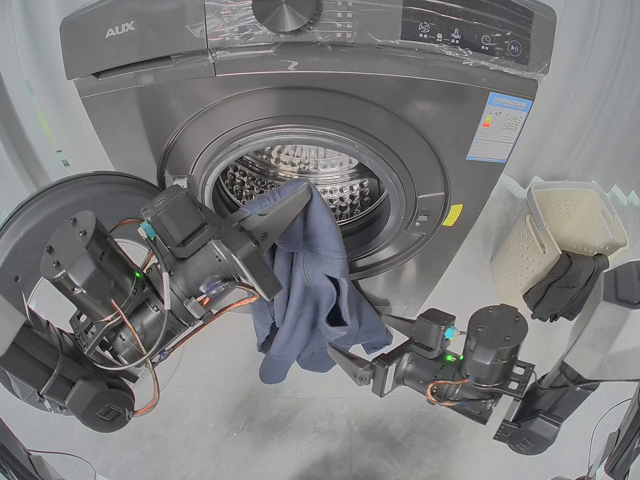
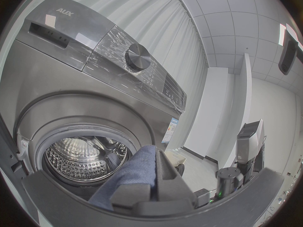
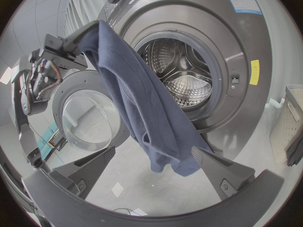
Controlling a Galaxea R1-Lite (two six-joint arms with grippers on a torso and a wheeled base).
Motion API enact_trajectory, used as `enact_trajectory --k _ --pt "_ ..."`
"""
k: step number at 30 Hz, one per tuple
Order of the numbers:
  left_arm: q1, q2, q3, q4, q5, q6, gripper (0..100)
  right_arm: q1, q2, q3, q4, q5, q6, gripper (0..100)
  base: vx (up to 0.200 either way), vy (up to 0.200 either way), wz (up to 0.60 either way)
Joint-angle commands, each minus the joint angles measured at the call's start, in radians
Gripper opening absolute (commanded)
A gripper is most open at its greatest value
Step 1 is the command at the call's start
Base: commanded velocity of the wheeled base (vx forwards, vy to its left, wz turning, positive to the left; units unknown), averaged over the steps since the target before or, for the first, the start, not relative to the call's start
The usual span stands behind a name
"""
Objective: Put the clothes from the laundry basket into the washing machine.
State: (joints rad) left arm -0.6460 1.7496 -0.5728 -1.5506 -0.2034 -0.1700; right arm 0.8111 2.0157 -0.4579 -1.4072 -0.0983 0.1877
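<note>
Pale pleated curtains (image 2: 176, 48) hang along the far side. The floor (image 1: 220, 421) is smooth, light grey. Overhead, a ceiling (image 2: 233, 22) of square white tiles carries a lit panel (image 2: 282, 34); plain white walls (image 2: 277, 117) stand at right.

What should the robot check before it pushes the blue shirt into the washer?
1. Door open: ok, swung wide to the robot's left.
2. Drum free: ok, no clothes visible inside.
3. Left tool holds shirt: ok, shut on its top edge.
4. Shirt inside drum: not ok, it hangs outside in front of the opening, its bottom dangling low.
5. Right tool ready to help: ok, open, at the shirt's lower hem.
6. Basket empty: not ok, a black cloth hangs over its rim.
</note>
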Motion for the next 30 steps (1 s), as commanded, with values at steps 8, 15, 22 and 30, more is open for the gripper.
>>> enact_trajectory --k 8,15,22,30 --pt "0.002 -0.018 0.001 0.000 -0.001 -0.002 0 -0.032 0.247 -0.245 -0.030 0.035 -0.011 100 0.000 0.000 0.00" --pt "0.002 -0.010 0.001 0.000 -0.001 0.000 0 -0.012 0.259 -0.297 -0.053 0.066 -0.014 100 0.000 0.000 0.00" --pt "0.003 -0.004 0.001 0.000 -0.001 0.000 0 0.028 0.265 -0.289 -0.105 0.126 -0.017 100 0.000 0.000 0.00" --pt "0.000 -0.005 -0.004 0.000 0.002 0.000 0 0.030 0.406 -0.412 -0.095 0.103 -0.030 100 0.000 0.000 0.00"
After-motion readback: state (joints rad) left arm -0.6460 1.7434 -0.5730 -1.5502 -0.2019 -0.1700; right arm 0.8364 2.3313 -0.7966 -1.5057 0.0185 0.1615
